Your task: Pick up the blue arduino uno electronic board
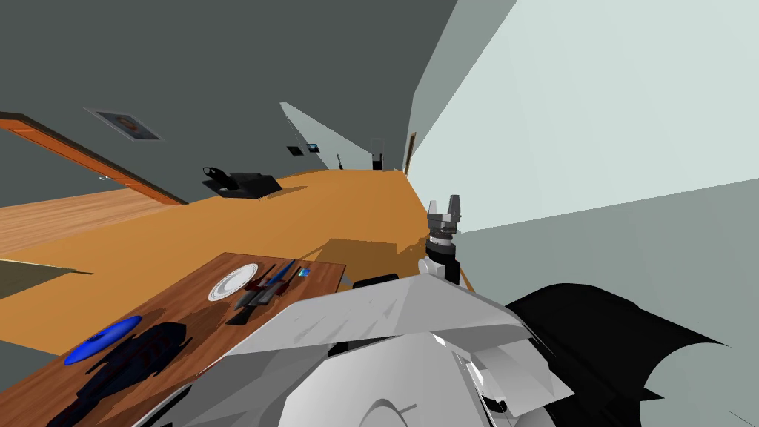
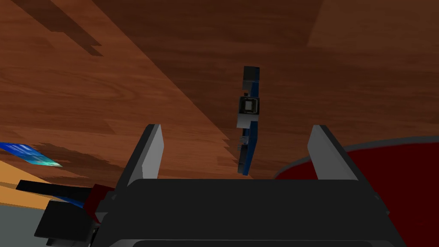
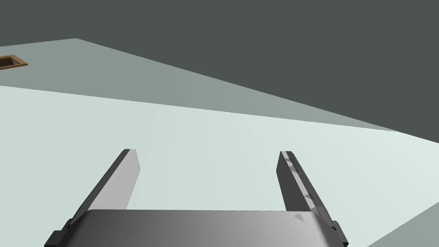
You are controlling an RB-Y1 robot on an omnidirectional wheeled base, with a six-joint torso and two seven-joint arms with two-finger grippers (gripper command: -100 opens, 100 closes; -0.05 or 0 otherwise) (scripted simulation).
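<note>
Our left gripper (image 2: 236, 127) is down over the far end of the brown wooden table (image 2: 107, 94), and its two fingers (image 2: 151, 150) are spread wide, holding nothing. The blue board (image 2: 248, 128) sits in the gap between them, turned edge-on to the hand's camera, with its silver square socket facing us. It runs along the fingers and its near end is in sight just above the dark gripper body. It is close to the middle of the gap, a little nearer the finger beside a dark red disc with a grey rim (image 2: 386, 171), and there is bare wood on both sides, so neither finger touches it. We cannot tell whether the board rests on the wood. Beyond the other finger, a small blue-green card (image 2: 30, 155) lies at the table's edge, near its far corner. Further back along the table are a white plate (image 1: 233, 282) and a blue dish (image 1: 102, 339). Our right gripper (image 1: 445, 202) is raised beside the pale wall, fingers apart and empty.
</note>
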